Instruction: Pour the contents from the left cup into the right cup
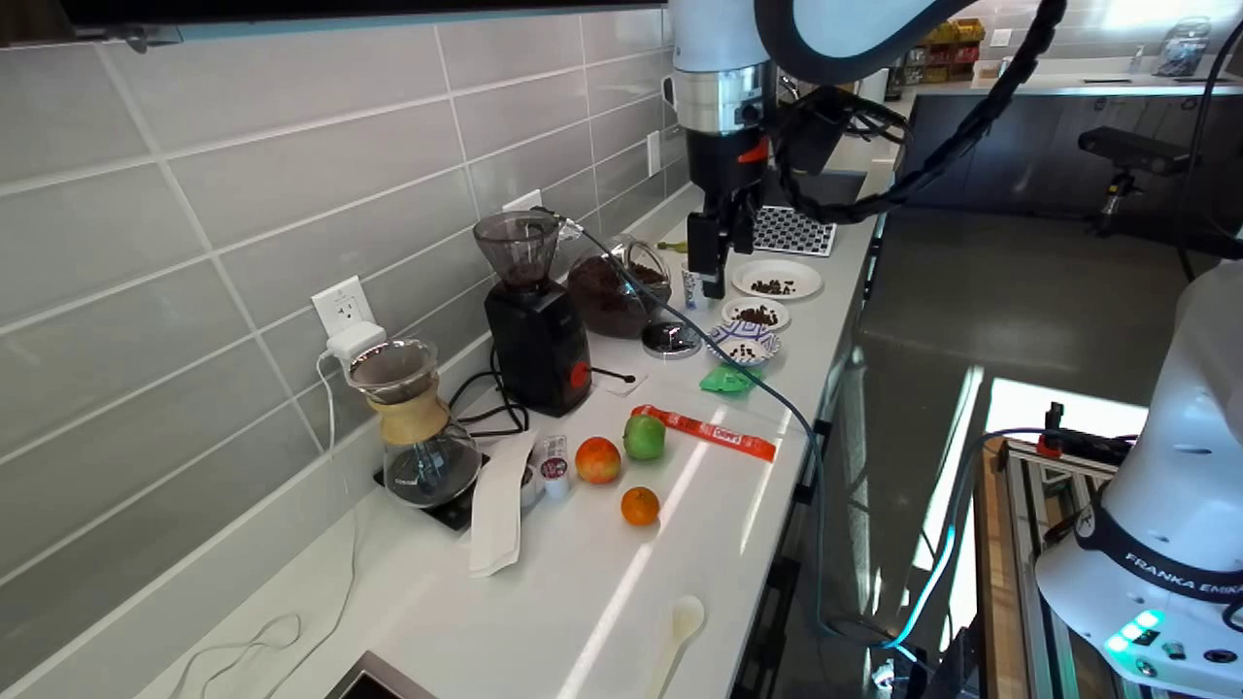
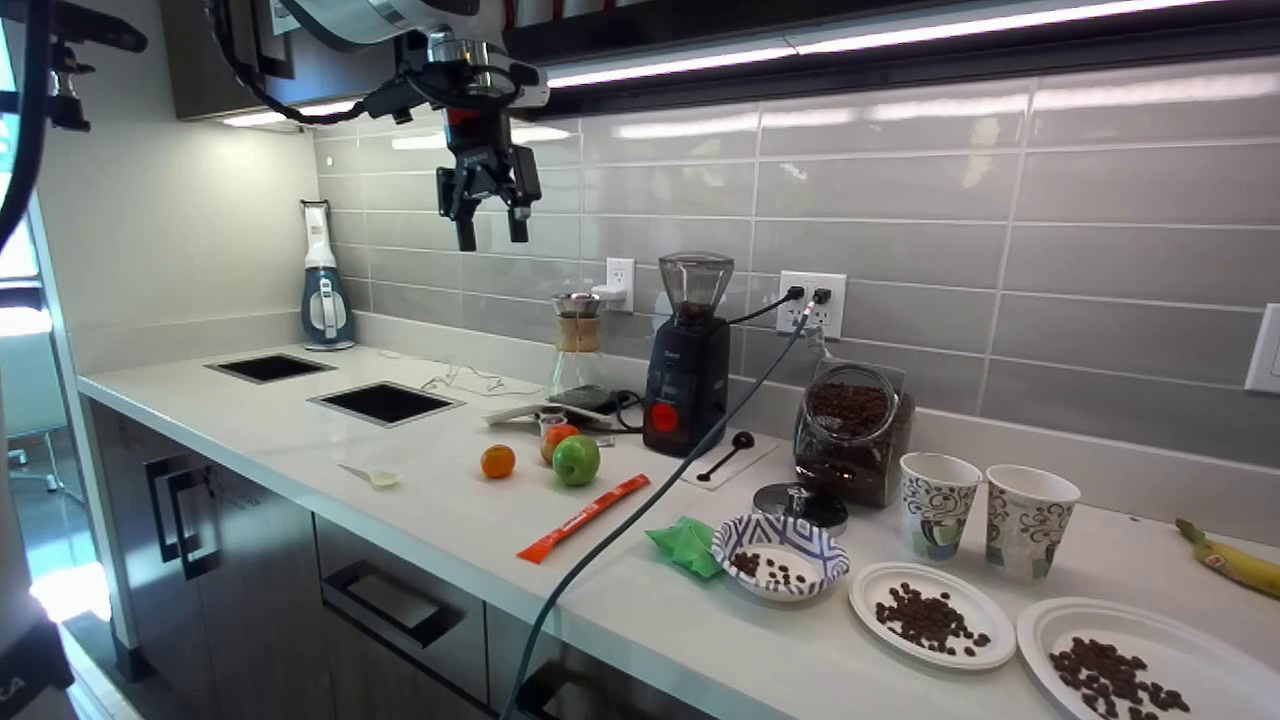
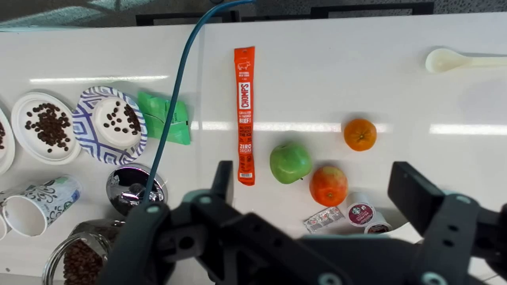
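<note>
The gripper hung high over the worktop, its fingers pointing down and spread wide. In an exterior view the left paper cup and the right paper cup stood upright, just beside each other, near the tiled wall and well apart from the gripper; what they held was hidden. The left one stood near a glass jar of coffee beans, and a banana lay beyond the right one. In front of the pair were a small white plate and a larger white plate, each bearing beans, and just beside the small plate sat a patterned bowl with beans in it. A green packet lay next to that bowl, and a chrome lid rested between bowl and jar. In the wrist view a blue cable crossed in front of the packet and the lid. Farther along the worktop lay a red Chomps beef stick, a green apple, a red apple and an orange. Nearer the wall stood a black coffee grinder and a glass carafe.
</note>
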`<state>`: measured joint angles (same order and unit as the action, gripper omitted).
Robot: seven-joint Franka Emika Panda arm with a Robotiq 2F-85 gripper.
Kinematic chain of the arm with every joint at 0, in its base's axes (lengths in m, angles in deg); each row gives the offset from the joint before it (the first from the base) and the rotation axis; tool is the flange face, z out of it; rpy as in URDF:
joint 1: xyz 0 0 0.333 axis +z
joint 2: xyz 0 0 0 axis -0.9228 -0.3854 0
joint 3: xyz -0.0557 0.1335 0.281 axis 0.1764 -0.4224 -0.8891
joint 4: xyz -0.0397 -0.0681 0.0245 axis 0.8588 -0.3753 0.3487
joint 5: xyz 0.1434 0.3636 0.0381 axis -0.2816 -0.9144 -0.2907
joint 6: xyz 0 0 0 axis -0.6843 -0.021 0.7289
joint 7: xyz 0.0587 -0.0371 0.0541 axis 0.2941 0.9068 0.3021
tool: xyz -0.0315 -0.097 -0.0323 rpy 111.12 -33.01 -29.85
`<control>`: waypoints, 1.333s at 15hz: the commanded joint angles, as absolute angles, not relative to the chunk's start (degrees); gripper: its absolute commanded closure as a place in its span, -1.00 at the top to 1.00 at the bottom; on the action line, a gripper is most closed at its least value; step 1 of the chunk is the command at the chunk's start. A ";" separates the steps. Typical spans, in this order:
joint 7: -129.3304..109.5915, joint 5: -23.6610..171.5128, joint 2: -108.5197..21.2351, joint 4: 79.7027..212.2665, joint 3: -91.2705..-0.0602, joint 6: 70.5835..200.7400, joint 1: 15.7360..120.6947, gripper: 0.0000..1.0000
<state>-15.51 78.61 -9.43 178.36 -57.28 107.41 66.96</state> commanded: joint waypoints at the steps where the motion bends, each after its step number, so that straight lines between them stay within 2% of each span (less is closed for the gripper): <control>1: -18.88 77.63 -11.23 177.40 -53.87 106.72 65.38 1.00; 7: -19.28 74.17 -12.37 179.25 -43.16 113.89 58.69 1.00; 11: -18.63 68.39 -16.09 180.33 -38.03 128.01 55.80 1.00; 16: -19.44 65.48 -22.59 179.64 -35.05 140.82 53.12 1.00; 20: -19.08 65.72 -23.42 179.41 -34.68 140.24 52.51 1.00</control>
<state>-19.18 65.75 -23.41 179.56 -34.48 140.42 52.73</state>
